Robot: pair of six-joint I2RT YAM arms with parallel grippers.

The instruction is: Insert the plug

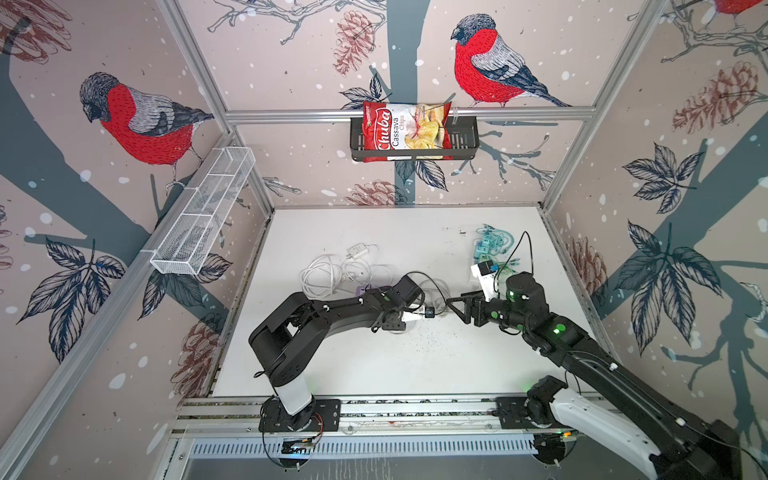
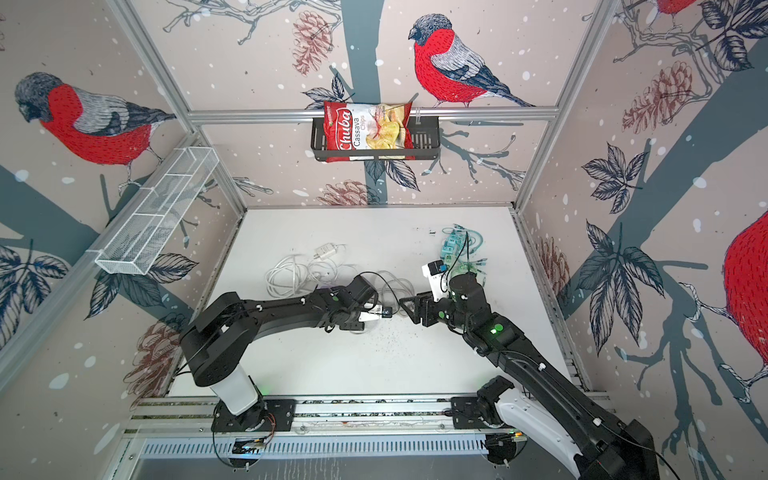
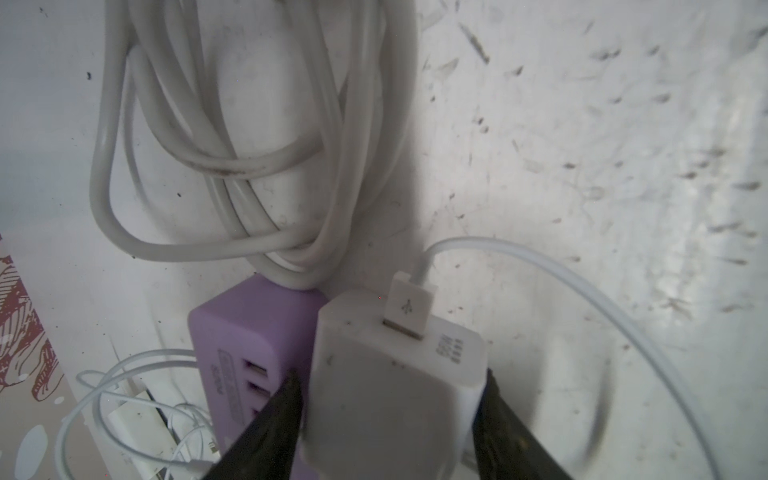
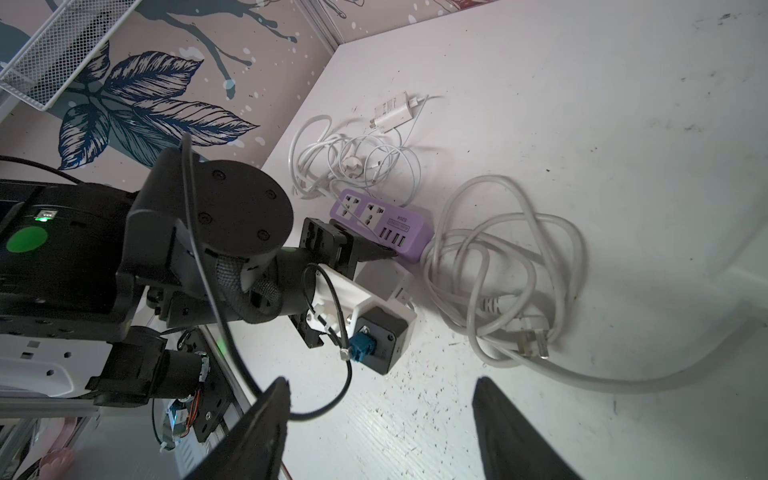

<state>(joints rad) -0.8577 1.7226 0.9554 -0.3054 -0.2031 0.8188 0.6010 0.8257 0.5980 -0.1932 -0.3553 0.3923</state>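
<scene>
Broadly, the white table (image 1: 374,365) carries a loose coil of thick white cable (image 4: 498,257) lying against one end of the purple power strip (image 4: 382,224). The right gripper (image 4: 382,380) hangs above the table with its jaws apart and nothing between them. The left gripper (image 3: 394,376) is clamped on the white charger (image 3: 374,407), just beside the strip's USB ports; whether the two touch is unclear. A small USB connector (image 3: 409,305) sits in the charger.

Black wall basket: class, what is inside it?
A red Chuba cassava chips bag sits in the black basket. It covers most of the inside; anything behind it cannot be seen.
</scene>
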